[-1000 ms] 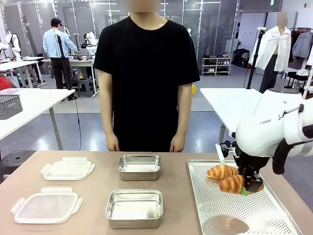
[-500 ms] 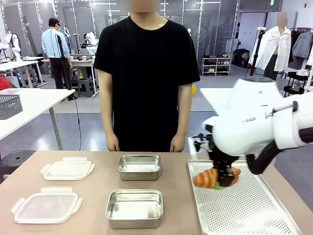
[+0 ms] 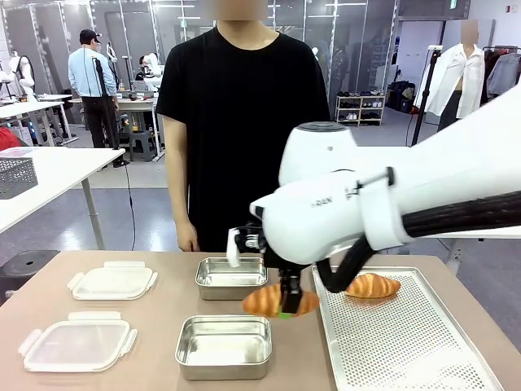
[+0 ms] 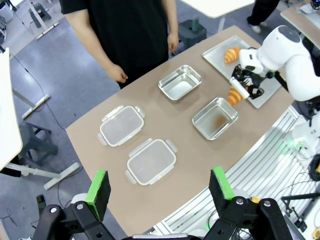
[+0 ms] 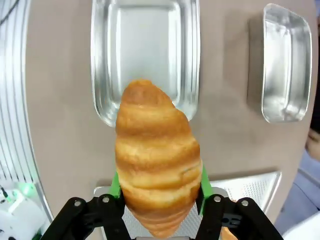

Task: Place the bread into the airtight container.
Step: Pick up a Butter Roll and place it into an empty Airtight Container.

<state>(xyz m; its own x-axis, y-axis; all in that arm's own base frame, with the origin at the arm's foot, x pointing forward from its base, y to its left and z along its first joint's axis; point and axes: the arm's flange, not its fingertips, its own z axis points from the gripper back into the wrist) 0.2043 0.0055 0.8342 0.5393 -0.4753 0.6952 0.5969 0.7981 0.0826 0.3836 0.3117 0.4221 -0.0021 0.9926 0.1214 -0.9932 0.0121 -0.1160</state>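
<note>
Just above the near container's (image 3: 221,342) right rim, front view, the right end effector (image 3: 286,309) pinches the bread (image 3: 267,300) aloft. Left wrist view: left end effector (image 4: 159,181) spread, far above that container. Right wrist view: bread overlaps its rim.

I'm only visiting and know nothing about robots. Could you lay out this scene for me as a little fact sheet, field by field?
right tool: shut on the held croissant, in the air between tray and steel containers
left tool: open, empty, high above the table
tray: second croissant lies on it
near steel container: empty
far steel container: empty
far clear lid, near clear lid: off, lying left of the containers
person: stands at the far side, hands down
</note>
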